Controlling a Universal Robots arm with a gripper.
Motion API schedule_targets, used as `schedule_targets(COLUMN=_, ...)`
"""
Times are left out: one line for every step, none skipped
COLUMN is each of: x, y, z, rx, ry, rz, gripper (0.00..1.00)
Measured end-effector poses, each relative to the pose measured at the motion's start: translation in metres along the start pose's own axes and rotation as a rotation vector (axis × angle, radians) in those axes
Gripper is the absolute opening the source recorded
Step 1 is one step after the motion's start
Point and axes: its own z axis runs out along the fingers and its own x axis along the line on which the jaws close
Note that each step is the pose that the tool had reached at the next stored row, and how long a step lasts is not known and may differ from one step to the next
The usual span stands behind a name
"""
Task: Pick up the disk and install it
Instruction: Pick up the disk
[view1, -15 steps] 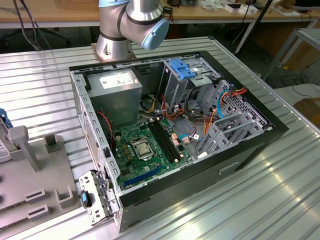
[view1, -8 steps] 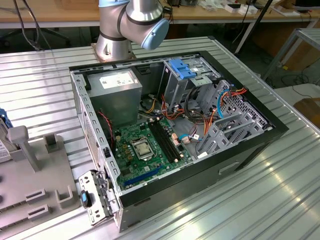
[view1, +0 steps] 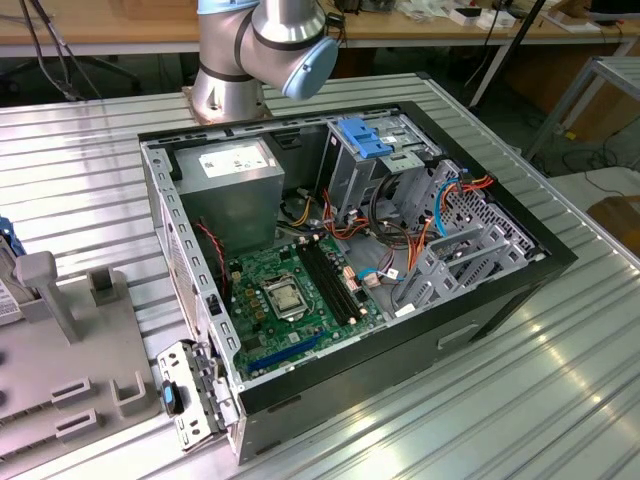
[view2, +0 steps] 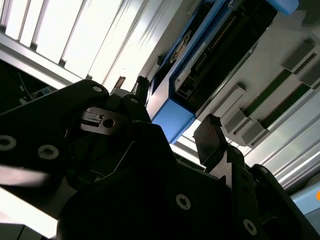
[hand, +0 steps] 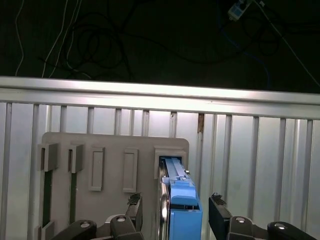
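Exterior view, left to right: grey rack (view1: 70, 340), then the open computer case (view1: 420, 350), close together. In the first wrist view the disk (hand: 182, 205) stands on edge in the rack's end slot. The gripper (hand: 176, 210) is spread wide astride it, pads not touching. One finger (hand: 218, 210) sits nearer the blue frame. If you close now, I judge it lands first and tilts the disk, so the lift jams or slips.
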Motion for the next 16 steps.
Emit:
schedule_targets(x=0.0, y=0.0, z=0.0, rx=0.0001, ry=-0.0001, rz=0.0, gripper=0.64)
schedule_targets(x=0.0, y=0.0, z=0.0, rx=0.0, ry=0.0, rz=0.0, gripper=0.64)
schedule_targets(x=0.0, y=0.0, z=0.0, rx=0.0, ry=0.0, rz=0.0, gripper=0.62)
schedule_targets(x=0.0, y=0.0, z=0.0, rx=0.0, ry=0.0, rz=0.0, gripper=0.62)
schedule_targets(x=0.0, y=0.0, z=0.0001, rx=0.0001, ry=0.0, rz=0.0, gripper=0.62)
schedule_targets(x=0.0, y=0.0, z=0.0001, rx=0.0, ry=0.0, rz=0.0, gripper=0.55)
schedule_targets(x=0.0, y=0.0, z=0.0, rx=0.0, ry=0.0, rz=0.0, gripper=0.55)
schedule_targets(x=0.0, y=0.0, z=0.0001, rx=0.0, ry=0.0, rz=0.0, gripper=0.55)
schedule_targets(x=-0.0004, y=-0.0001, z=0.0003, rx=0.0005, ry=-0.0002, rz=0.0, gripper=0.55)
schedule_targets(x=-0.0009, y=-0.0001, z=0.0003, rx=0.0004, ry=-0.0001, rz=0.0, gripper=0.55)
schedule_targets(x=-0.0014, y=-0.0001, z=0.0001, rx=0.0001, ry=-0.0001, rz=0.0, gripper=0.55)
schedule_targets(x=-0.0016, y=-0.0001, z=0.0002, rx=0.0001, ry=0.0005, rz=0.0, gripper=0.55)
schedule_targets(x=-0.0017, y=-0.0001, z=0.0003, rx=0.0001, ry=0.0011, rz=0.0, gripper=0.55)
schedule_targets(x=-0.0017, y=-0.0001, z=0.0003, rx=0.0, ry=0.0013, rz=0.0, gripper=0.55)
schedule_targets(x=-0.0017, y=-0.0001, z=0.0003, rx=-0.0001, ry=0.0015, rz=0.0, gripper=0.55)
schedule_targets(x=-0.0017, y=-0.0001, z=0.0003, rx=-0.0001, ry=0.0016, rz=0.0, gripper=0.55)
